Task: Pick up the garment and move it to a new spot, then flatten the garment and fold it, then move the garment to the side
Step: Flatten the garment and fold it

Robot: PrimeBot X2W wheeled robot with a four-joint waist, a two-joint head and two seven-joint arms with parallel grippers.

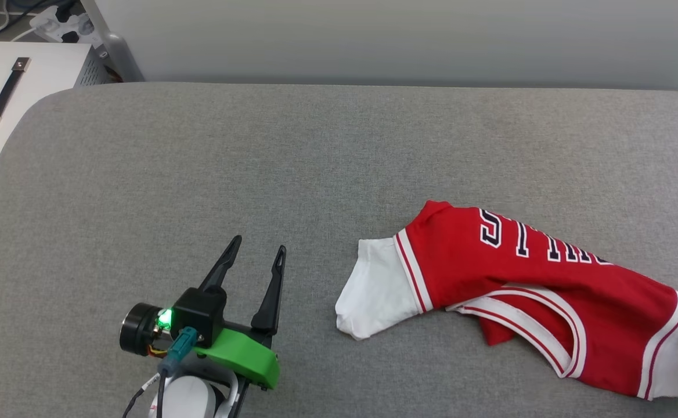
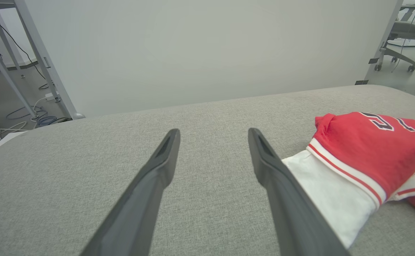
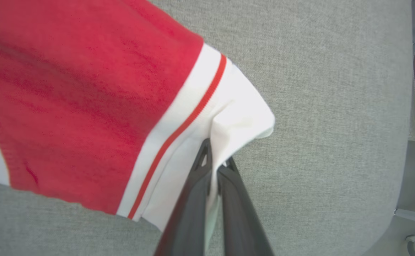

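Right gripper (image 3: pixel 217 164) clamping white sleeve (image 3: pixel 243 113) of red jersey-style T-shirt (image 1: pixel 548 284) at 4 o'clock, likely for lifting; left gripper (image 1: pixel 258 245) idling at 7 o'clock, fingers (image 1: pixel 272 287) apart.

Red jersey garment (image 1: pixel 548 290) lying crumpled, stretched out sideways.
One white sleeve is sitting clamped in the right gripper (image 3: pixel 216 164), while the other is lying just to the right of the left gripper (image 1: pixel 259 244), black lettering facing up.
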